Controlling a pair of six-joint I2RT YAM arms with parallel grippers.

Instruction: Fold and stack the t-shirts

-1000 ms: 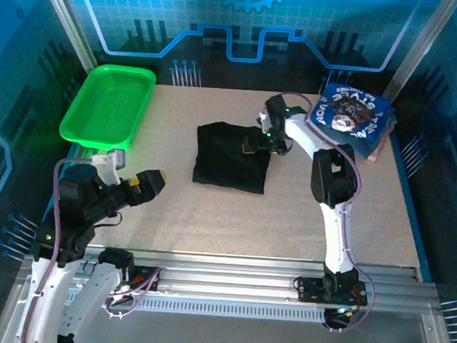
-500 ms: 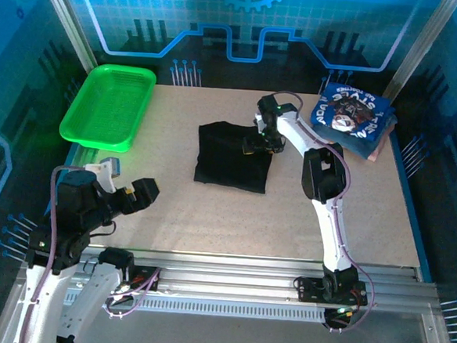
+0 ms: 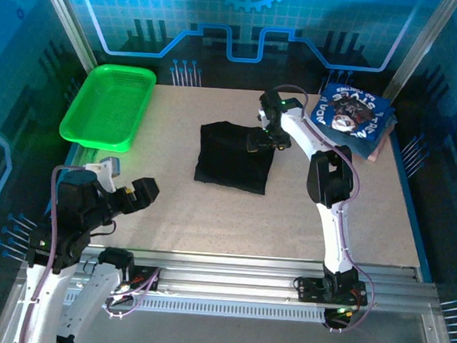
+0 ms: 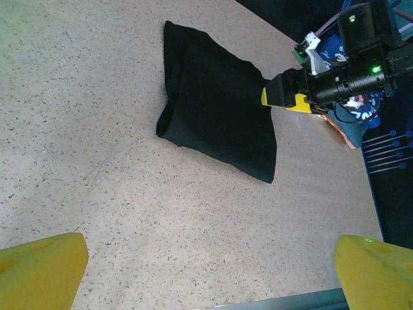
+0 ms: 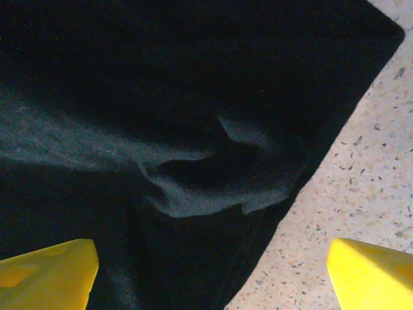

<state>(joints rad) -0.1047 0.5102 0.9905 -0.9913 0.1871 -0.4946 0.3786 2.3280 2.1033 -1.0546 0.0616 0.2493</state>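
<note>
Left tool (image 3: pixel 149 187), open, pulled back toward base; right tool (image 3: pixel 251 145), open, still at folded black t-shirt (image 3: pixel 229 162) edge: transfer to blue t-shirts (image 3: pixel 351 117) pending.

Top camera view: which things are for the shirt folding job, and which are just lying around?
For the job:
black t-shirt
folded blue t-shirts

Just lying about:
green basket

White arched lettering printed on the top folded blue t-shirt (image 3: pixel 350 117), seen upside down, letters only partly readable
</note>
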